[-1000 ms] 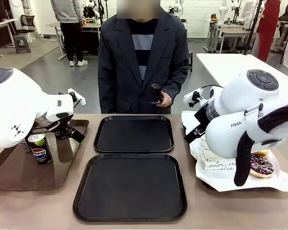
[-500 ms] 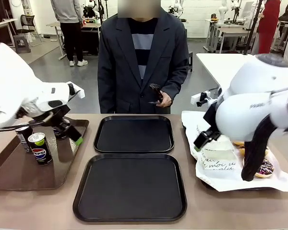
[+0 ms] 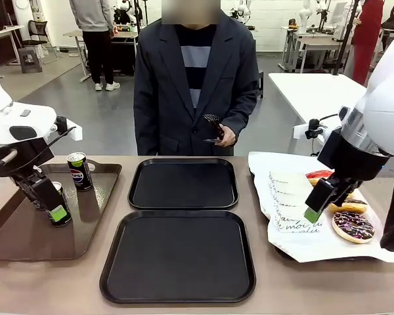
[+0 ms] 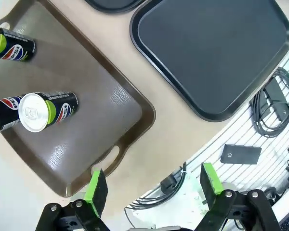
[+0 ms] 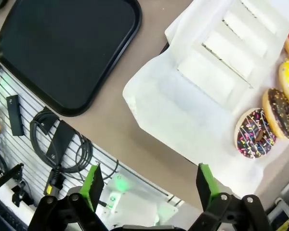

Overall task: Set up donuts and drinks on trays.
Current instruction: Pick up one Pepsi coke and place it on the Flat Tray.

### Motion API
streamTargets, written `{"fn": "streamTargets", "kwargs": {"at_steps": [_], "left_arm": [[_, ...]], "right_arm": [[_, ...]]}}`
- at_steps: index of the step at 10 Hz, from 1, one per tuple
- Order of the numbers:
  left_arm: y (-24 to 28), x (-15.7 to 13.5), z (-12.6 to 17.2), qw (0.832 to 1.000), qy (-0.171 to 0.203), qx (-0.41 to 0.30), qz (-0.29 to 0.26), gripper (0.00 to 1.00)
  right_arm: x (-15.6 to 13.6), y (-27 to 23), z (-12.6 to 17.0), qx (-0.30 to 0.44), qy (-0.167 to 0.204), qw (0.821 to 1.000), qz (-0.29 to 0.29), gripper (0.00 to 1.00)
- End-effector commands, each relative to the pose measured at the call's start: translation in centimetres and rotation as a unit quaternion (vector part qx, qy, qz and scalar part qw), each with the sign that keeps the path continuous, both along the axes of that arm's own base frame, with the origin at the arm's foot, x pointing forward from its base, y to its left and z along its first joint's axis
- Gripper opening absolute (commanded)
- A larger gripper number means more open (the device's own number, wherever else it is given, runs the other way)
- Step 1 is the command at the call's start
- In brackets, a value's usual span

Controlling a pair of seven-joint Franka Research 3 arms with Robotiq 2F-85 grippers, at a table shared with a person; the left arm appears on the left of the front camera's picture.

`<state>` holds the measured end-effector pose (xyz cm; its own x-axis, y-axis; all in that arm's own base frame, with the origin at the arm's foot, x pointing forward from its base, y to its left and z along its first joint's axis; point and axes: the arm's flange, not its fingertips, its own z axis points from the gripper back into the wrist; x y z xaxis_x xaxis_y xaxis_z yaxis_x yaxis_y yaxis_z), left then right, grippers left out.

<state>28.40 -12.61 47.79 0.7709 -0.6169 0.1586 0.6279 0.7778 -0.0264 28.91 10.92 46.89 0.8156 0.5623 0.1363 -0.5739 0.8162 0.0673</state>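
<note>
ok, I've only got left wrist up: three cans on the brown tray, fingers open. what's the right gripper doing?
Observer: The right gripper hangs open near the white paper sheet, holding nothing.
Operator: donuts on it?
Observer: Yes, four donuts lie in a row along one side of it: one red, one yellow, two chocolate with sprinkles.
Operator: and the person?
Observer: The person stands at the far side behind the black trays, one hand holding a small dark object, not reaching in.
</note>
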Motion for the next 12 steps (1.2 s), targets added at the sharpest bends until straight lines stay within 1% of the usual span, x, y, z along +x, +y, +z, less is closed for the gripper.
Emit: {"fn": "streamTargets", "kwargs": {"at_steps": [1, 2, 3, 4, 5, 6, 7, 8, 9, 10, 11, 12], "left_arm": [[-0.7, 1.0, -0.8, 1.000, -0.007, -0.006, -0.004, 1.00], [-0.7, 1.0, -0.8, 1.000, -0.007, -0.006, -0.004, 1.00], [-0.7, 1.0, -0.8, 1.000, -0.007, -0.006, -0.004, 1.00], [-0.3, 0.5, -0.4, 1.000, -0.002, 0.001, -0.001, 1.00], [2.8, 1.7, 0.3, 0.992, 0.005, -0.123, 0.020, 1.00], [6.1, 2.4, 0.3, 0.969, 0.022, -0.244, 0.038, 1.00], [9.0, 3.0, 0.2, 0.937, 0.043, -0.344, 0.038, 1.00], [11.5, 2.9, 0.4, 0.909, 0.048, -0.412, 0.038, 1.00], [14.0, 2.8, 0.3, 0.886, 0.055, -0.458, 0.043, 1.00], [17.0, 2.5, 0.0, 0.866, 0.051, -0.493, 0.064, 1.00], [19.6, 2.0, -0.4, 0.850, 0.040, -0.518, 0.086, 1.00], [22.0, 1.3, -0.9, 0.834, 0.027, -0.541, 0.107, 1.00]], "right_arm": [[1.7, 0.8, -1.8, -0.001, 0.001, 1.000, 0.001, 1.00], [1.7, 0.8, -1.8, -0.001, 0.001, 1.000, 0.001, 1.00], [0.3, 0.2, -0.4, -0.002, 0.001, 1.000, 0.000, 1.00], [2.5, -3.4, 0.4, 0.152, 0.076, 0.983, -0.063, 1.00], [4.2, -7.4, 0.6, 0.264, 0.102, 0.957, -0.066, 1.00], [5.6, -11.8, 0.2, 0.363, 0.124, 0.920, -0.078, 1.00], [6.4, -15.2, -0.4, 0.426, 0.140, 0.890, -0.085, 1.00], [6.9, -18.2, -1.1, 0.464, 0.152, 0.867, -0.098, 1.00], [7.2, -21.0, -1.7, 0.489, 0.167, 0.849, -0.110, 1.00], [7.3, -24.1, -2.8, 0.521, 0.174, 0.827, -0.125, 1.00], [7.0, -26.5, -3.5, 0.554, 0.175, 0.803, -0.129, 1.00], [6.5, -28.2, -4.2, 0.570, 0.173, 0.792, -0.138, 1.00]]}}
